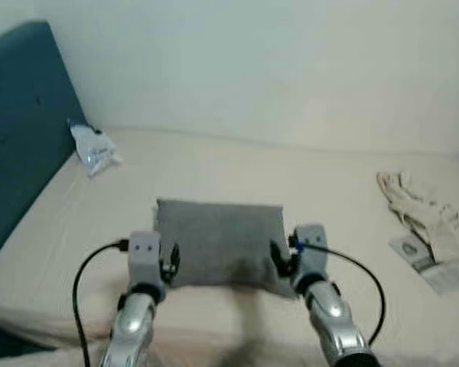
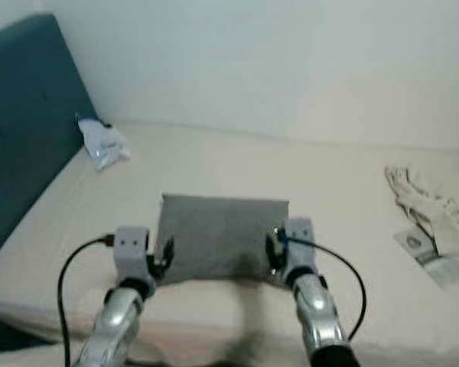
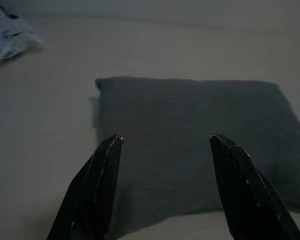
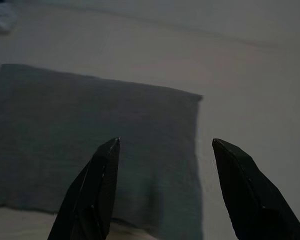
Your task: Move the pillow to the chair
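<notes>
A grey rectangular pillow (image 1: 219,242) lies flat on the beige bed (image 1: 237,172), near its front edge. My left gripper (image 1: 169,262) hovers at the pillow's near left corner, fingers open. My right gripper (image 1: 280,258) is at the near right corner, also open. In the left wrist view the pillow (image 3: 190,130) spreads out beyond the two black fingertips (image 3: 112,145). The right wrist view shows the pillow (image 4: 90,130) the same way, its right edge between the fingers (image 4: 225,150). Nothing is held.
A dark teal headboard (image 1: 19,122) stands at the bed's left end, with a crumpled plastic packet (image 1: 92,149) beside it. A pale cloth (image 1: 421,210) and a printed card (image 1: 421,256) lie at the right. A white wall (image 1: 275,61) runs behind the bed.
</notes>
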